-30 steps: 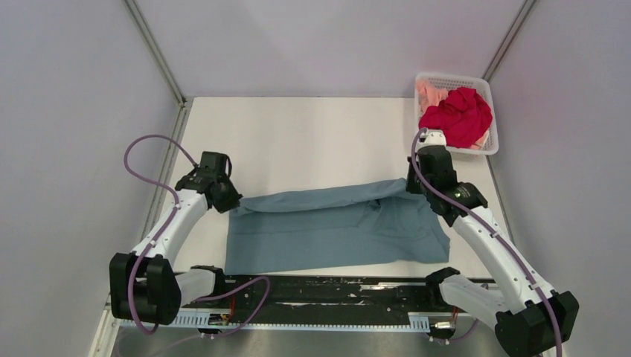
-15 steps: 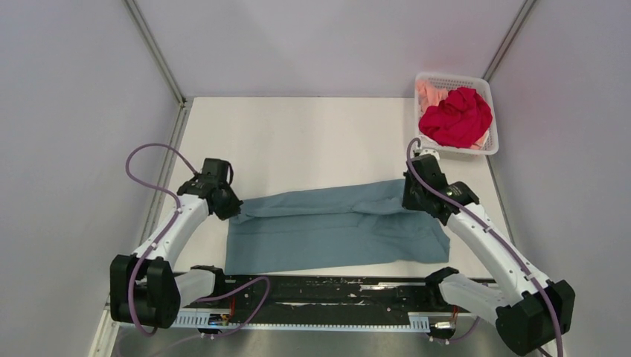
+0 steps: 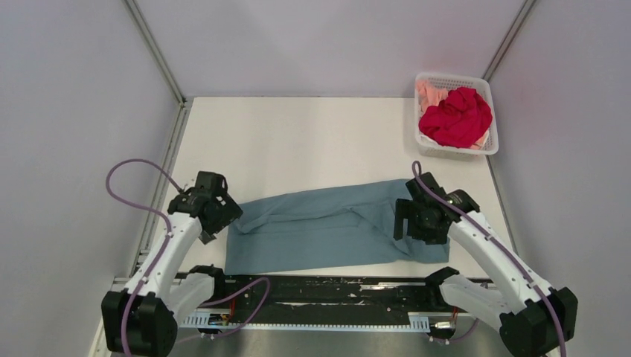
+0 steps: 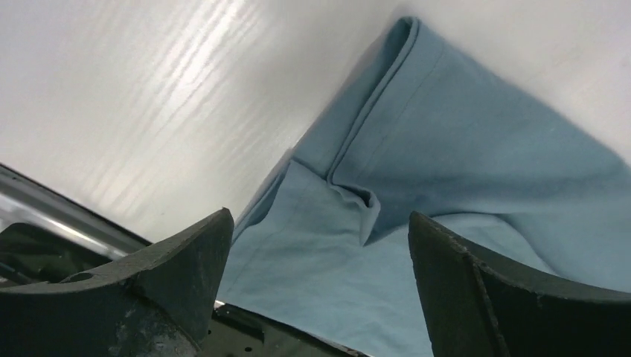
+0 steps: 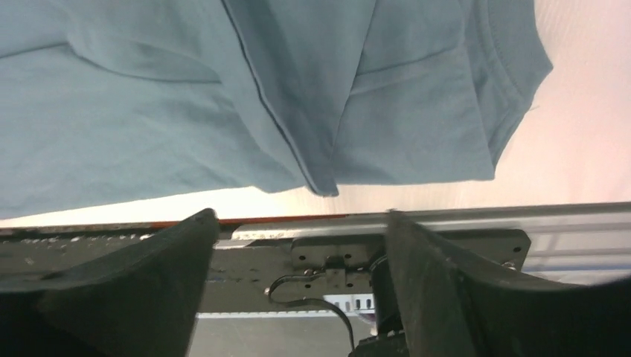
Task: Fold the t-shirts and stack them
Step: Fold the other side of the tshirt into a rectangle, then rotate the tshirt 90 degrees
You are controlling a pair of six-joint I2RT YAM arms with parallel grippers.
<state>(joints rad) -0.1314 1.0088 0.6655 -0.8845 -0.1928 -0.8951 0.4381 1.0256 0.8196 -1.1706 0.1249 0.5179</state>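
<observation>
The surface [image 3: 298, 141] is white and flat. A big blue t-shirt [image 3: 327, 230] lies on it near the front edge. The shirt is folded over into a long strip that runs from left to right. A white basket [image 3: 452, 76] stands in the far right corner, well apart from the shirt.

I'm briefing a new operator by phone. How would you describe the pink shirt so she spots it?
Find the white basket at the far right corner of the table. The pink shirt is the pale one at its far left, mostly covered by the bright red shirt.
</observation>
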